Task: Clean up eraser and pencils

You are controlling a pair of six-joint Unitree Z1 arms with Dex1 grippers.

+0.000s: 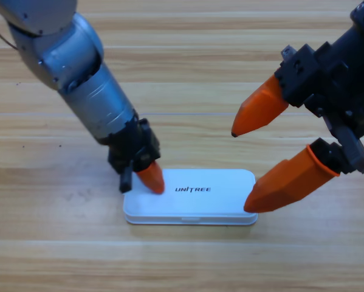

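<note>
Now the closed white plastic case (191, 198) w/ UNITREE print is lying long-axis left-right on the wooden worktop (48, 255). Left gripper (150, 178) is moving just above its left end, jaws' gap can't tell; right gripper (245, 170) is spreading wide by its right end. No pencils or eraser visible, probably inside.

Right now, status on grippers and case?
Left gripper moving just above closed white case, left end. Right gripper open at case's right end. No pencil or eraser visible.

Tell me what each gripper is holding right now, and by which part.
Nothing is held. The left gripper moves just above the left end of the closed white case's lid. The right gripper has its jaws open, the lower tip at the case's right end.
</note>
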